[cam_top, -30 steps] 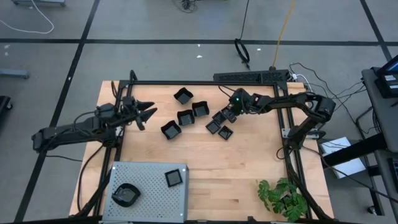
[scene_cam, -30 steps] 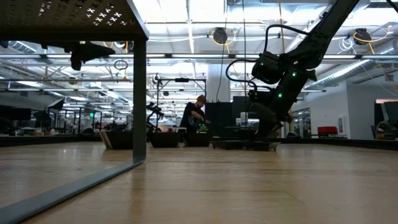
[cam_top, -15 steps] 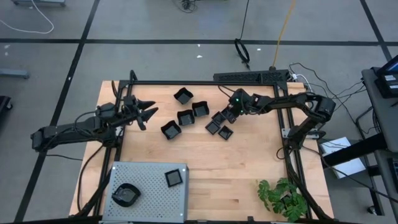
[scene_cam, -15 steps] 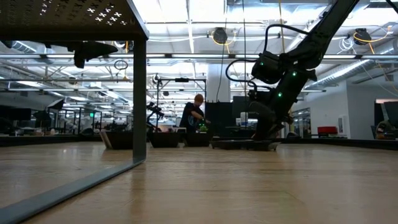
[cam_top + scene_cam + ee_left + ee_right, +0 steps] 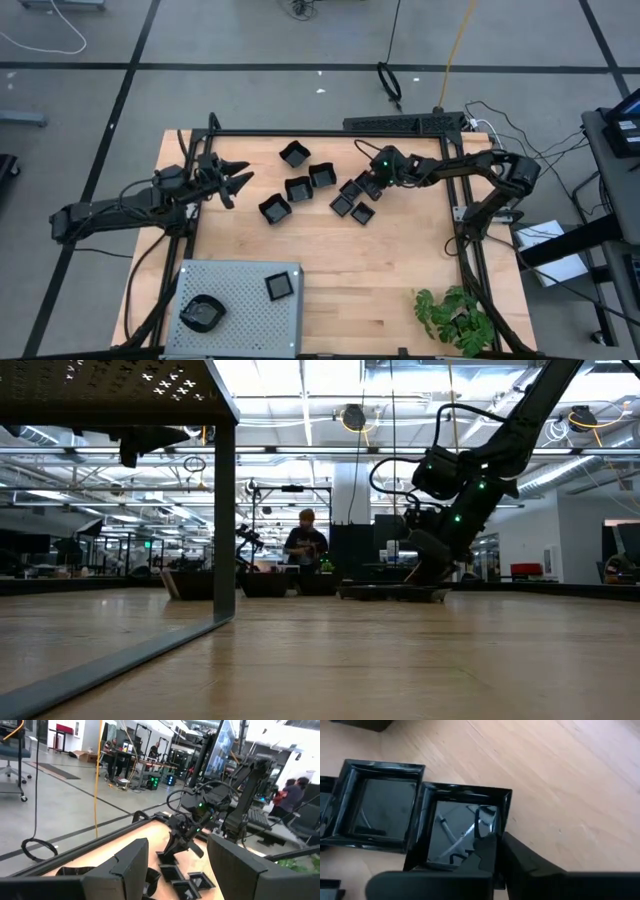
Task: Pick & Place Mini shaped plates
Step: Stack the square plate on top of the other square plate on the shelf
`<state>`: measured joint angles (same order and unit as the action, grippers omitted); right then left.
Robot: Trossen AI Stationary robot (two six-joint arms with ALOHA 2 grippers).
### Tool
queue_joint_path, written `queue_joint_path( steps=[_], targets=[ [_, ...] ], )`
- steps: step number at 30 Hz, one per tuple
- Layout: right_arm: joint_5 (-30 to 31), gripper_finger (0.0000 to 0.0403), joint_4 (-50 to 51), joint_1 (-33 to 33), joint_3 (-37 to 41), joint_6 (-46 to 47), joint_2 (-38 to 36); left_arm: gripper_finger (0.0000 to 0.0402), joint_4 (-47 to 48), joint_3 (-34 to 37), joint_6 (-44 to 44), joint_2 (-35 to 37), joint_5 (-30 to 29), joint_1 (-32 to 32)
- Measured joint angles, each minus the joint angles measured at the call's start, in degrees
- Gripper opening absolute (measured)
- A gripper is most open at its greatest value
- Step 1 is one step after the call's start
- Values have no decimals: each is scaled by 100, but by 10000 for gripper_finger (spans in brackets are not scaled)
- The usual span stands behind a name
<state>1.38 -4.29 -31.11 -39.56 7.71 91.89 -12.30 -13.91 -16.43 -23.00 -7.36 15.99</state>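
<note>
Several small glossy black mini shaped plates lie flat on the wooden table's far half, among them a square plate [image 5: 298, 188] and a polygonal one [image 5: 294, 153]. My right gripper [image 5: 362, 186] slants down at the right-hand cluster and is shut on one square plate [image 5: 465, 827], which sits beside a second square plate [image 5: 380, 805]. My left gripper [image 5: 240, 182] hovers open and level at the table's left, with nothing between its fingers [image 5: 125, 865]. My right gripper pinches the square plate's rim near one corner [image 5: 500, 820], one finger [image 5: 485, 847] inside the dish and the other [image 5: 530, 862] outside it. The fingers come slanting down from the table's right side. The plate lies flat on the table.
A grey perforated tray [image 5: 240, 300] stands at the near left with a square plate [image 5: 279, 287] and a round dish [image 5: 203, 313] on it. A green plant [image 5: 455, 315] sits at the near right. Bare wood lies in the table's middle and near part.
</note>
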Motion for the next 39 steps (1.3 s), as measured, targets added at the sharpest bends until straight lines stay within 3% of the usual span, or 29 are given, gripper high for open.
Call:
queue_joint_path(
  steps=[11, 18, 23, 28, 33, 36, 39],
  targets=[
    [45, 1, -1289, 89, 19, -857, -358, 207, -650, 0, -453, -584, 198, -44],
    [34, 0, -2241, 586, 19, -1301, -1176, 207, -2384, -74, -255, -1990, 579, -397],
    [6, 0, -2838, 1332, 12, -1629, -1377, 207, -2814, -662, -275, -3303, 559, -658],
    [483, 0, -3061, 2040, 12, -2257, -1225, 207, -2163, -1873, 96, -4563, 494, -909],
    [1586, 0, -3094, 2544, 12, -2811, -1224, 207, -227, -3154, 411, -5365, -285, -938],
    [1801, 0, -3123, 2670, 12, -2829, -1224, 207, 486, -3707, 383, -5773, -576, -942],
    [1806, 0, -3037, 2707, 12, -2835, -1224, 207, 579, -4063, 493, -6151, -641, -1030]
  ],
)
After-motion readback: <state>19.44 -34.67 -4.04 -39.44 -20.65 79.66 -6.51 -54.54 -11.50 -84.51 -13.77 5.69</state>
